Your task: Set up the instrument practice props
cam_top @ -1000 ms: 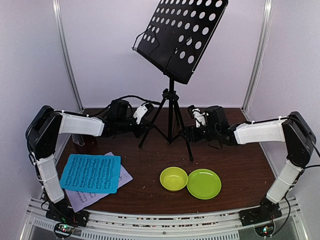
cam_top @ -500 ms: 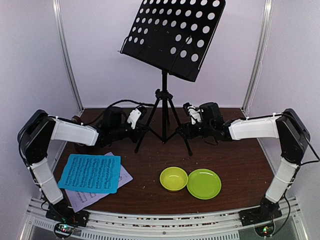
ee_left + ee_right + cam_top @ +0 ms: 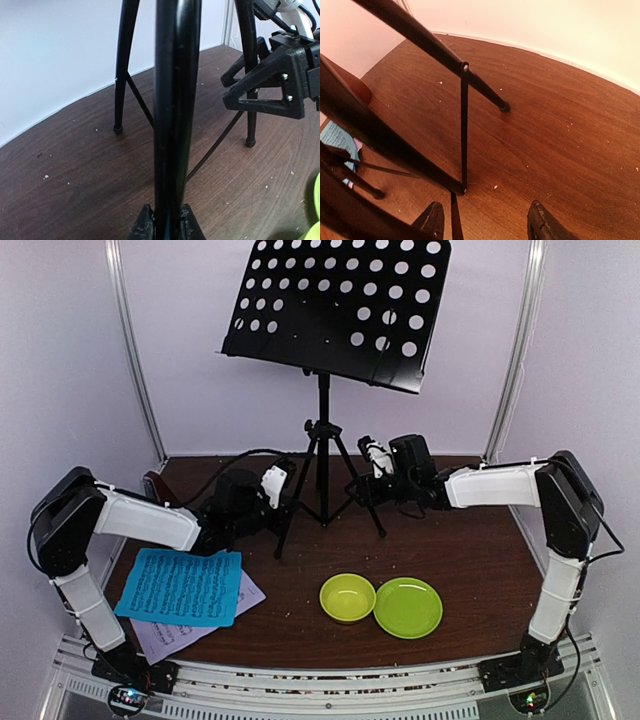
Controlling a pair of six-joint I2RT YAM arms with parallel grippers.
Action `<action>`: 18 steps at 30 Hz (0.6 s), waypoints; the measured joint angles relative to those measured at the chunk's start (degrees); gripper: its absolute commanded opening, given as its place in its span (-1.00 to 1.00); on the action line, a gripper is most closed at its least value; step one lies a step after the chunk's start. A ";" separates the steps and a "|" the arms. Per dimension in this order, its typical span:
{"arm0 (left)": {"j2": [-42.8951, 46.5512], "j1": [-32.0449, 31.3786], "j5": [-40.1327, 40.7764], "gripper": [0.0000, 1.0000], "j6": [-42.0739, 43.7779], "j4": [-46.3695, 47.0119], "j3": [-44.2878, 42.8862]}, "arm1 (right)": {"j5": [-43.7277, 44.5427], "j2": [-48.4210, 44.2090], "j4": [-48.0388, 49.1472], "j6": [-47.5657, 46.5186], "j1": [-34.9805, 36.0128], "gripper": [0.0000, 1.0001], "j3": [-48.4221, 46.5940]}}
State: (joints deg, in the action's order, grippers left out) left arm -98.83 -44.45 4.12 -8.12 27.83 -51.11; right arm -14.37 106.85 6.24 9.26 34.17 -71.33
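Note:
The black music stand stands upright at the back middle, its perforated desk (image 3: 340, 310) high over the tripod (image 3: 322, 475). My left gripper (image 3: 283, 505) is shut on the tripod's front left leg (image 3: 175, 125), which runs up between its fingertips (image 3: 166, 222). By the right leg, my right gripper (image 3: 362, 488) is open. Its fingertips (image 3: 487, 222) stand wide apart, with a thin brace (image 3: 464, 125) just inside the left one and nothing clamped. The blue sheet (image 3: 182, 586) lies on the lilac sheet (image 3: 165, 635) at front left. A brown metronome (image 3: 152, 483) peeks out behind the left arm.
A yellow-green bowl (image 3: 347, 597) and a green plate (image 3: 407, 607) sit side by side at front centre-right. White walls with metal posts close in the back and sides. The wooden table (image 3: 470, 560) is speckled with crumbs.
The stand has turned about its pole and shifted left. Both grippers have moved with its legs. The right gripper's jaws have narrowed a little.

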 measured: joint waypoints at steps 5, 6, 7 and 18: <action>-1.57 -4.17 6.01 -1.00 -3.65 0.04 -1.64 | 0.11 0.85 0.90 -0.35 -0.59 0.09 -0.85; -2.03 -4.85 6.69 -1.00 -4.26 -0.04 -2.19 | 0.17 0.87 1.09 -0.39 -0.74 0.09 -0.85; -2.51 -5.51 7.17 -1.00 -5.07 -0.07 -2.73 | 0.13 0.87 1.31 -0.61 -0.96 0.08 -0.85; -2.86 -5.90 5.81 -0.97 -6.32 -0.94 -3.43 | -0.37 0.20 4.11 -3.30 -1.49 -0.15 1.62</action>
State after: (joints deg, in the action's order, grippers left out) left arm -101.69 -50.35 9.93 -14.44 26.89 -54.54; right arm -14.74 107.04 10.35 5.96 32.69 -69.71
